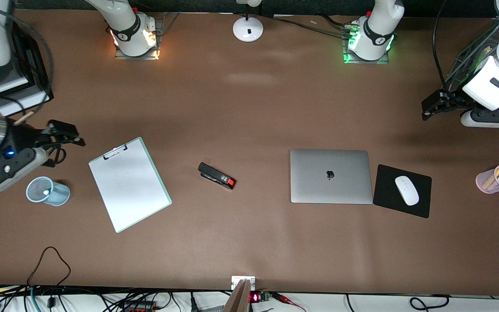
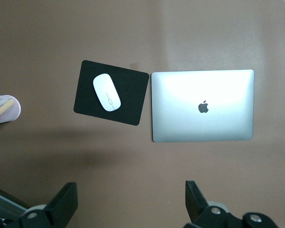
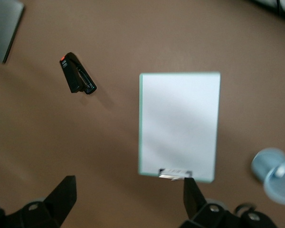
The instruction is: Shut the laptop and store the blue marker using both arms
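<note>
The laptop (image 1: 331,176) lies shut on the table (image 1: 249,242). The blue marker seems stored in the pink cup (image 1: 497,178). Left tool (image 1: 438,104) and right tool (image 1: 61,134) hang raised aside, fingers apart, holding nothing.

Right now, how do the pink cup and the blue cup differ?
The pink cup stands at the left arm's end of the table, beside the mouse pad; the blue cup stands at the right arm's end, beside the clipboard. The pink cup holds several pens; in the blue cup only something small and white shows. Both are mesh cups.
</note>
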`<state>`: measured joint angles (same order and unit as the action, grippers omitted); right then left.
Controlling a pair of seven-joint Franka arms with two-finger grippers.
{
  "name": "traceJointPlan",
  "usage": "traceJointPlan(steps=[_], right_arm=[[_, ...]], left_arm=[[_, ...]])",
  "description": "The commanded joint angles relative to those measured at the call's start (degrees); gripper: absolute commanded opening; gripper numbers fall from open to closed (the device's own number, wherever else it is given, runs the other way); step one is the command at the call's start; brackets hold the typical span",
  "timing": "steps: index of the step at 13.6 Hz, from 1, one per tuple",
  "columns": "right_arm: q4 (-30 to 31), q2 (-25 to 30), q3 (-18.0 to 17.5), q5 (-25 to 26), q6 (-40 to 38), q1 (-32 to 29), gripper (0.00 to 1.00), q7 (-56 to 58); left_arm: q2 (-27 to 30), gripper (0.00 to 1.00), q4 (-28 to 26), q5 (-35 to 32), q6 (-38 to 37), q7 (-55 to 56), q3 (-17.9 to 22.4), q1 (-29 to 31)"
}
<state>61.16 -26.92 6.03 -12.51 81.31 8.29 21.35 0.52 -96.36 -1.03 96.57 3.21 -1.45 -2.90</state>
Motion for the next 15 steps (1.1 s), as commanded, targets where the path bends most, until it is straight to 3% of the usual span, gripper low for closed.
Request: traceJointPlan(steps=[1,6,11,15], right_arm=[[8.9,5.2,0.3,4.5,0.5,0.7,1.00,-10.3],[16.5,8.1,0.2,15.0,4.0,2.3,1.00,-22.6],[21.5,12.2,0.3,13.9,13.6,-2.5,1.00,-21.6],[22.2,14.3,0.7,14.6,9.0,-4.1,1.00,-21.9]], left_arm=[[0.4,1.00,-0.6,1.0,-0.2,-0.8,0.8,-0.4],[0.5,1.00,-0.3,0.4,-0.2,-0.8,0.3,-0.7],[0.8,1.00,0.4,0.4,-2.8,-0.9,0.1,-0.3],[0.9,1.00,0.4,0.4,-2.5,-0.9,0.1,-0.3]])
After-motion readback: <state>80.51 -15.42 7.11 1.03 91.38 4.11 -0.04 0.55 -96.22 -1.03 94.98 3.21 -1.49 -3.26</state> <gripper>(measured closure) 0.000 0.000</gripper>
